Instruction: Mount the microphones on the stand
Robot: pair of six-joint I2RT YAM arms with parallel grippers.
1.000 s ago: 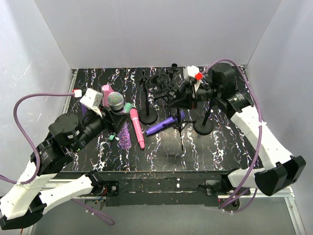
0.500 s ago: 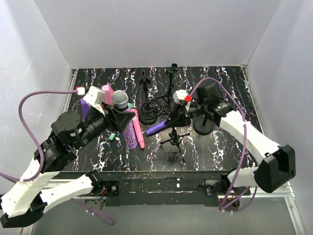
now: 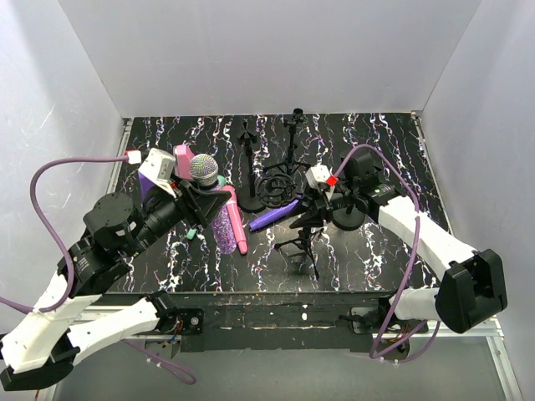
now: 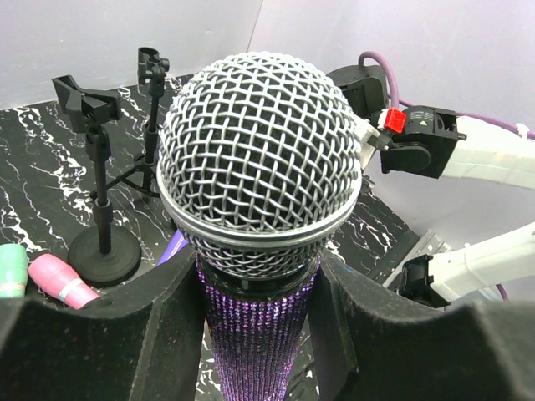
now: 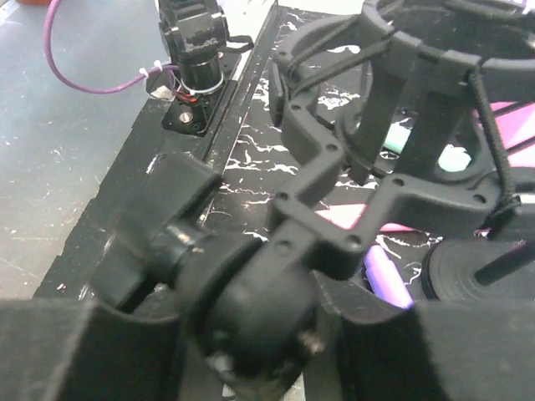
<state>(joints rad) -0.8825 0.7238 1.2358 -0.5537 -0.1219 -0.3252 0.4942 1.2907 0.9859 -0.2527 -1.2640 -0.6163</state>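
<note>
Left pincer [image 4: 255,311] clenched on the glittery purple microphone [image 4: 259,159], gripping just below its silver mesh head. It holds the microphone head-up over the left half of the table [image 3: 376,159]. Right pincer [image 5: 251,342] sits low at mid-table with the swivel joint of the shock-mount tripod stand [image 5: 418,200] between its pads; cannot tell whether the pads press the joint or stand just off it. Pink microphone [image 3: 236,227] and plain purple microphone [image 3: 272,215] lie flat near mid-table, the purple one just beside the base of a round-base stand [image 3: 251,200]; mint green microphone [image 4: 12,269] lies next to the pink.
</note>
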